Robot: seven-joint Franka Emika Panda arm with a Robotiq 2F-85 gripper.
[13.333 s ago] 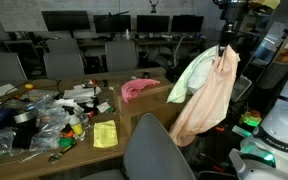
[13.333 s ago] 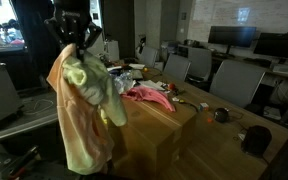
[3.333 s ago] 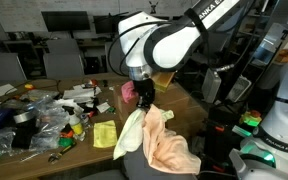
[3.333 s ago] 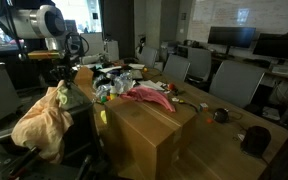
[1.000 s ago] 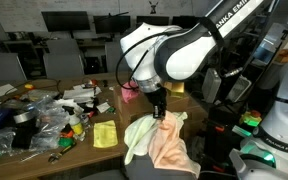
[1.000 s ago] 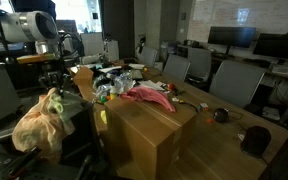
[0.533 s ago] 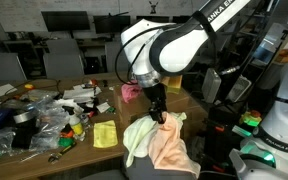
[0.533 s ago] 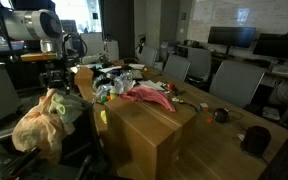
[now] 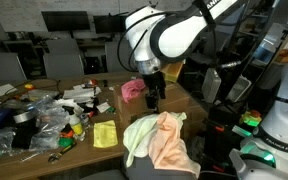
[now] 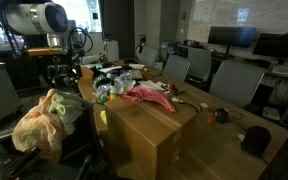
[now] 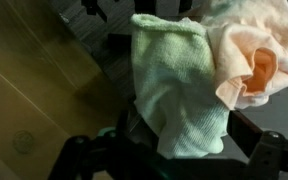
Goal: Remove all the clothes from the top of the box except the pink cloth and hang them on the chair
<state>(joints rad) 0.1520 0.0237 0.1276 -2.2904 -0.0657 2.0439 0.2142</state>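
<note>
the step in hand looked like the let-go at the end of the hanging. the claw (image 9: 153, 101) stood just above the chair (image 9: 147, 168), with its jaws spread wide and nothing between them. in the wrist view both fingers (image 11: 81, 152) sat far out at the bottom corners, and the fabric lay below them rather than in their grip.

the peach garment (image 9: 171, 146) and the mint-green garment (image 9: 138, 133) were both draped over the top edge of the chair's backrest. they touched each other, with the mint one on the side nearer the cluttered surface (image 9: 24, 118). in an exterior view the same bundle (image 10: 41, 122) hung in a heap over the backrest, with the claw (image 10: 64, 76) above it and apart from it. the wrist view showed the mint-green garment (image 11: 176, 85) folded over the rim and the peach garment (image 11: 250, 52) bunched beside it.

on the top of the box (image 10: 154, 128) only the pink cloth (image 10: 146, 95) showed, near the edge that met the clutter. it also showed in an exterior view (image 9: 133, 89). a small yellow cloth (image 9: 105, 134) lay on the surface, off the box.

by that layout the task seemed nearly complete. the next move called for a straight lift away from the backrest, so that no finger would snag a fold and drag a garment off. the heap looked loosely balanced, so a slip toward the seat or floor was the risk.
</note>
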